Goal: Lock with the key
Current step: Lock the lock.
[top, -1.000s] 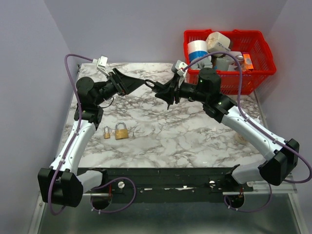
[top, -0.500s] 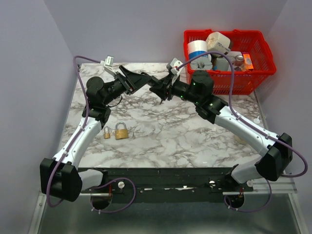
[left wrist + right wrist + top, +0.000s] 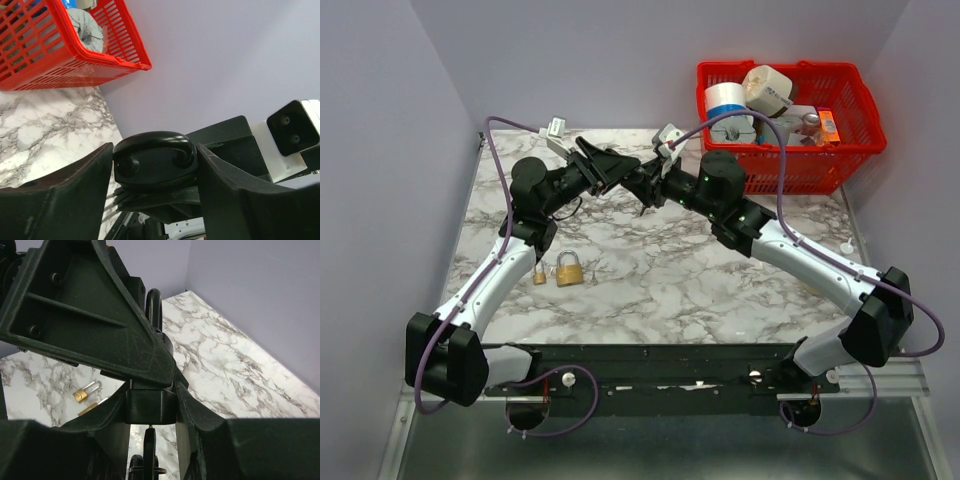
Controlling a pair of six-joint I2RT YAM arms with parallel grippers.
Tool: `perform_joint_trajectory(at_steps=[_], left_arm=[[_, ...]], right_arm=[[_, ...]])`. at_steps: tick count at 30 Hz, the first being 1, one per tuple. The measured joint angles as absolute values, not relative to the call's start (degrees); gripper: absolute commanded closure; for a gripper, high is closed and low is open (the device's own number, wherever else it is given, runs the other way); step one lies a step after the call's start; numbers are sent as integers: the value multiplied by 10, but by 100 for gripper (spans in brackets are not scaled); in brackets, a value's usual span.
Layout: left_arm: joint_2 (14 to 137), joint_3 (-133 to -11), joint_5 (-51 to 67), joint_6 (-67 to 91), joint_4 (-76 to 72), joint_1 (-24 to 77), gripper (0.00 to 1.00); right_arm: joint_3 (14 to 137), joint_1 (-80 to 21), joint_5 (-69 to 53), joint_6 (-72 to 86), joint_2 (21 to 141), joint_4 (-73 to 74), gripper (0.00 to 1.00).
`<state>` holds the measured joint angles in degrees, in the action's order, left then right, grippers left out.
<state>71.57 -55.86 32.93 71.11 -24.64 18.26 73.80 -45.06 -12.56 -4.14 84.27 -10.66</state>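
The black padlock hangs above the table's far middle, between both grippers. My left gripper is closing on its shackle end; in the left wrist view the padlock fills the gap of that gripper. My right gripper is shut on the padlock's body, which fills the gap of that gripper. The key, with a black head and a ring, hangs from the padlock's underside. The shackle shows above the left finger.
Two brass padlocks, a large one and a small one, lie on the marble table at the left. A red basket full of items stands at the back right. Grey walls close in the back and sides.
Both arms have swung toward each other at the far middle. My left gripper has moved right onto the black padlock that my right gripper carried leftward.
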Motion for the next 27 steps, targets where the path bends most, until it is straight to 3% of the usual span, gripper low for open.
perform_joint_trajectory(at_steps=[2,3,6,8,9,10,12,13,27], left_arm=[[717,-559,328,713,-247,182,39],[718,-559,328,715,-248,182,51],[721,-559,326,723,-249,182,68],[721,-559,324,724,-253,182,74],[721,-559,324,724,-254,181,72],[721,-559,324,724,-255,181,62],[722,-559,324,724,-255,181,31],[722,-559,324,724,-255,180,29],[722,-559,323,726,-256,177,34]], right_arm=[[738,-451,-122,-42,846,-111,99],[738,-452,-119,-43,848,-112,99],[738,-454,-110,-50,849,-112,99],[738,-454,-107,-53,850,-115,99],[738,-455,-106,-54,850,-116,99],[738,-455,-106,-55,850,-116,99],[738,-455,-105,-56,850,-116,99],[738,-455,-105,-56,850,-117,99],[733,-457,-79,-61,850,-135,99]])
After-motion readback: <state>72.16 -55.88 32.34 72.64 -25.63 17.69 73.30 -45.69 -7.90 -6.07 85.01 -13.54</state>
